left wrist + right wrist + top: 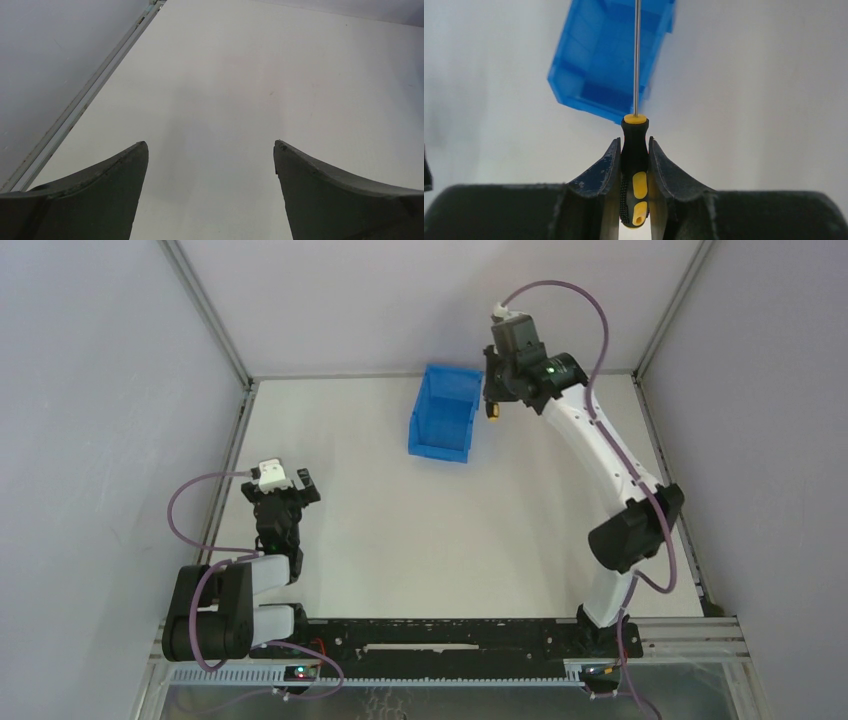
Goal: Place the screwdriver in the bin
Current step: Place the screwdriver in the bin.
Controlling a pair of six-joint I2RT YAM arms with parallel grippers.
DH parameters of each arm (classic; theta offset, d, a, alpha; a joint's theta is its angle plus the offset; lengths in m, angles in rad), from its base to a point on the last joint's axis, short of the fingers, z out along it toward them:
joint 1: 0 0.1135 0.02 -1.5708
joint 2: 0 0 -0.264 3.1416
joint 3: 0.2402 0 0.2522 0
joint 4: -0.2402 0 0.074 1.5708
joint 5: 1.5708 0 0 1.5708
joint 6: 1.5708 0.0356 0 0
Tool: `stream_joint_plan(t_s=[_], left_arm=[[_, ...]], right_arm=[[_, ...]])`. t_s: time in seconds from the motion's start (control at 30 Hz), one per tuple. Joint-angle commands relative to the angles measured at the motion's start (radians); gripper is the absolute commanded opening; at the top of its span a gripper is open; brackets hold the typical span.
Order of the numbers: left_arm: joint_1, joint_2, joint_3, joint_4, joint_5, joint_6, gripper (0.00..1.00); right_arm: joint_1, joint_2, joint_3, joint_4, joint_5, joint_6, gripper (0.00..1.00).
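The blue bin [441, 412] stands at the back middle of the table; in the right wrist view the bin [594, 60] lies below and ahead of the jaws. My right gripper [634, 141] is shut on the black and yellow handle of the screwdriver [634, 165], whose thin grey shaft points forward over the bin. From above, the right gripper [492, 400] hangs just right of the bin, with the screwdriver's yellow handle end [493, 412] showing below it. My left gripper [210, 146] is open and empty over bare table; from above the left gripper [283, 492] sits at the left.
Grey walls and metal frame rails [238, 430] border the white table [400, 530]. A black rail [440, 635] with the arm bases runs along the near edge.
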Motion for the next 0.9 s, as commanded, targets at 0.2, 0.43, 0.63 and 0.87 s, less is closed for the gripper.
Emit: stream_joint_plan(t_s=[0.2, 0.43, 0.63, 0.87], left_arm=[[0.005, -0.006, 0.033, 0.035, -0.012, 0.02, 1.0], [0.005, -0.007, 0.032, 0.035, -0.012, 0.02, 1.0], [0.005, -0.007, 0.032, 0.035, -0.012, 0.02, 1.0], [0.005, -0.007, 0.033, 0.034, -0.012, 0.02, 1.0]], right_arm=[[0.098, 0.264, 0.347, -0.002, 0.061, 0.118, 0.18], [0.117, 0.354, 0.378, 0.095, 0.064, 0.15, 0.17], [0.117, 0.407, 0.339, 0.165, 0.071, 0.159, 0.17], [0.106, 0.478, 0.246, 0.269, 0.066, 0.153, 0.18]])
